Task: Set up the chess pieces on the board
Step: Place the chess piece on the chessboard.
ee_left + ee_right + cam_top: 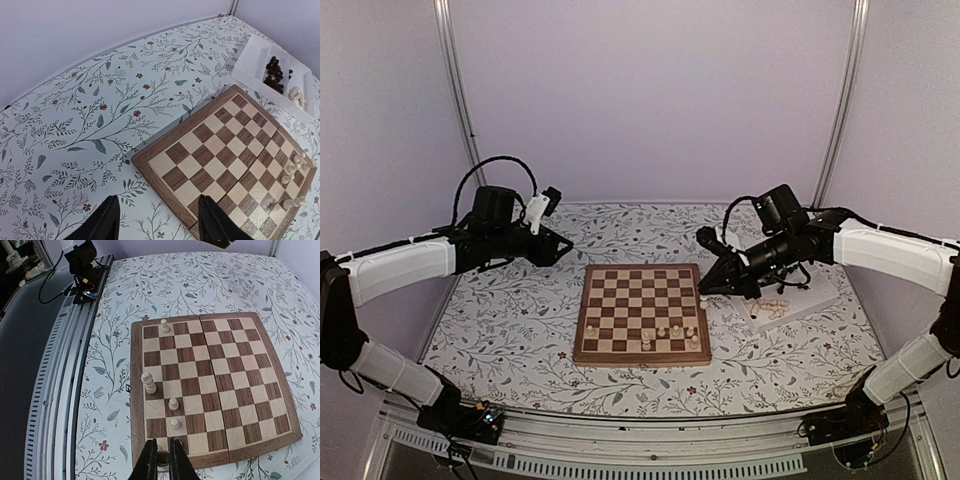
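The board [630, 300] lies at the table's middle and carries a few pale chess pieces [662, 332] along its near right squares. In the right wrist view, a tall pale piece [148, 382] and three pale pawns [173, 403] stand near the board's [240, 390] edge. My right gripper [163, 464] is shut on a small piece [163, 458], high over the board's border at the corner; it also shows from above [706, 290]. My left gripper [157, 225] is open and empty, above the table by the board's [210, 150] far left corner.
A white partitioned tray [812, 293] sits right of the board. In the left wrist view the tray [252, 57] holds dark pieces [274, 70] and pale pieces [297, 94]. A floral cloth [510, 320] covers the table. Walls enclose the back and sides.
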